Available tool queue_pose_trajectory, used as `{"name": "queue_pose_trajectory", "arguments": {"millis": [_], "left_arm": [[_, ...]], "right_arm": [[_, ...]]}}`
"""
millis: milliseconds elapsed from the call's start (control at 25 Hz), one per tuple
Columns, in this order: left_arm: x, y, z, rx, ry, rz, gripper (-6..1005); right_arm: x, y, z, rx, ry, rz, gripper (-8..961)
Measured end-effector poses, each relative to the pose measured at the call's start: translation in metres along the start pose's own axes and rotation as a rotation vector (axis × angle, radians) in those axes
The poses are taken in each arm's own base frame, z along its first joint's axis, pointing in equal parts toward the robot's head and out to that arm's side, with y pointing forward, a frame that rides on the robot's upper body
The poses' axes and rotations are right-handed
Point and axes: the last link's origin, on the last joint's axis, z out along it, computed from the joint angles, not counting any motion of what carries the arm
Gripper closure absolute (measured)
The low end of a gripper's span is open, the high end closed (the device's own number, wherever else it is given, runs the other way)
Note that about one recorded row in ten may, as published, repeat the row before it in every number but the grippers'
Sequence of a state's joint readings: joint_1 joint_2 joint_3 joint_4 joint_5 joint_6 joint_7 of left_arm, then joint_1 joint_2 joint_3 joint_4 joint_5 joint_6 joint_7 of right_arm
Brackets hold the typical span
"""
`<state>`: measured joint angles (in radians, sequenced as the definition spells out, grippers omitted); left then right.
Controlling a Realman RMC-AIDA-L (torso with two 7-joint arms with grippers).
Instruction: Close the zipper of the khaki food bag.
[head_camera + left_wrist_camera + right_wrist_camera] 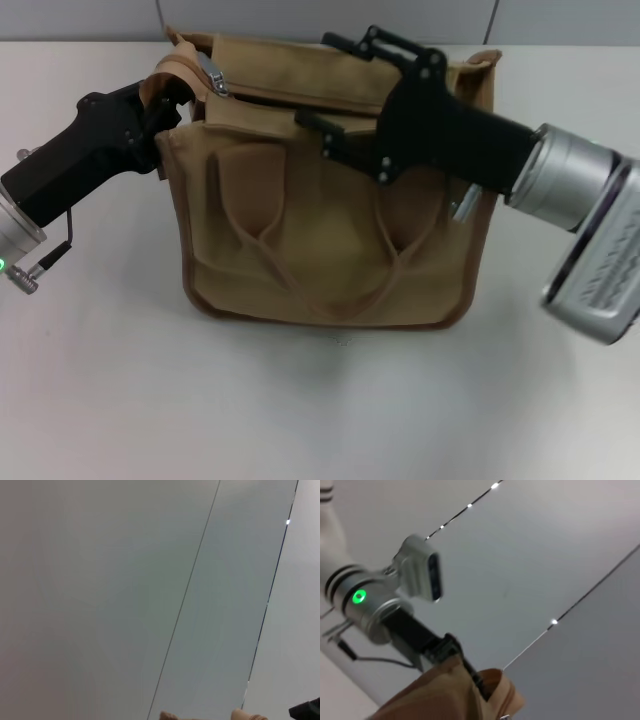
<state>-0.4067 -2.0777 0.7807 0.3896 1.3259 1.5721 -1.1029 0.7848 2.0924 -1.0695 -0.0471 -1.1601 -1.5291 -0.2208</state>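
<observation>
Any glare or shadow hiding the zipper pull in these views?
Head view: even light, zipper pull glints by the left gripper; right gripper covers part of the bag. Left wrist view: mostly bare wall. Right wrist view: bright specks along wall seams.
</observation>
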Motion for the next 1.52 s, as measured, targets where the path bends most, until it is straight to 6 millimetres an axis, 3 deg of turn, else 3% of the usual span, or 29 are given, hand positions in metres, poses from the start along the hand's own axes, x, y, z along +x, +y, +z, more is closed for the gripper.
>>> {"name": "queue_pose_trajectory", "arguments": {"millis": [240,640,1520], "left_arm": [[0.002,0.001,0.003,-0.015,0.006,-0.022,984],[0.003,0.015,0.023,-0.125,0.023,-0.095,984],[0.005,0.011,0.032,-0.117,0.015,-0.114,983]], "right_arm": [[0.004,-0.005,0.019,0.005,0.027,-0.129,316],[0.007,-0.003,0.041,-0.061,0.051,-0.194,316],[0.014,-0.003,0.04,-0.05,0.104,-0.186,317]]}}
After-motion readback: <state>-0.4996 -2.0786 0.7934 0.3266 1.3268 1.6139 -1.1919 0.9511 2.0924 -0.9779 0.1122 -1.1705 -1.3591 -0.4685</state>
